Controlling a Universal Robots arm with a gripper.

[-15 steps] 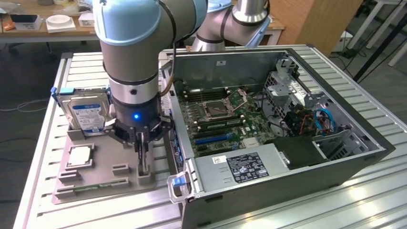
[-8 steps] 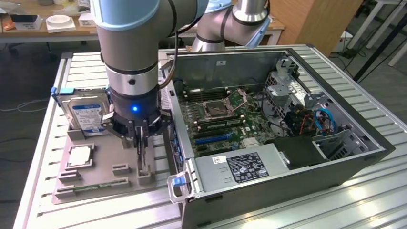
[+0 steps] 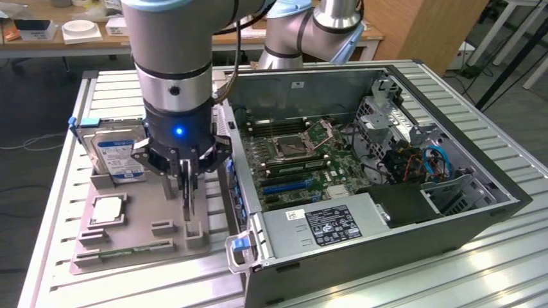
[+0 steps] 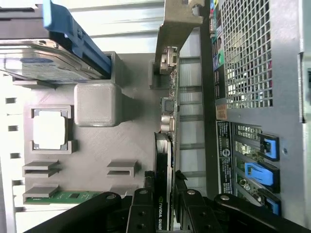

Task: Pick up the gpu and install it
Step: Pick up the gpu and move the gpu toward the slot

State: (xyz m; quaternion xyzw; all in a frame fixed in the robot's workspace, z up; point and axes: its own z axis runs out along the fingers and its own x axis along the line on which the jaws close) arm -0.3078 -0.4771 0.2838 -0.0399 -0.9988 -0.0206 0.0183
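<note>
The open case (image 3: 368, 256) lies on its side on the slatted table (image 3: 445, 282), board (image 3: 291, 154) facing up and a power supply (image 3: 330, 224) in its near corner. The arm (image 3: 171, 64) comes down just beside the case, on the exterior view's left of it, over a grey tray (image 3: 145, 212) that lies a little apart from the case wall. On the tray's side far from the case, a hard drive (image 3: 115, 154) with a blue-and-white label leans in its holder. The gpu (image 4: 165, 145) stands on edge at the tray's side nearest the case, running alongside the case's rear panel, with its metal bracket (image 4: 175, 29) at one end. From here I can't tell whether its lower edge sits in the tray's slot or hangs just clear of it. The gripper (image 4: 165, 194) has a black finger (image 4: 141, 208) on each flat face of the card, pinching it between them. A square silver chip (image 3: 107, 210) rests in its pocket, farther from the case than the gpu, and a green memory stick (image 3: 128, 251) lies flat in a slot along the tray's near edge. Blue clips (image 4: 265, 172) line the case's rear panel.
</note>
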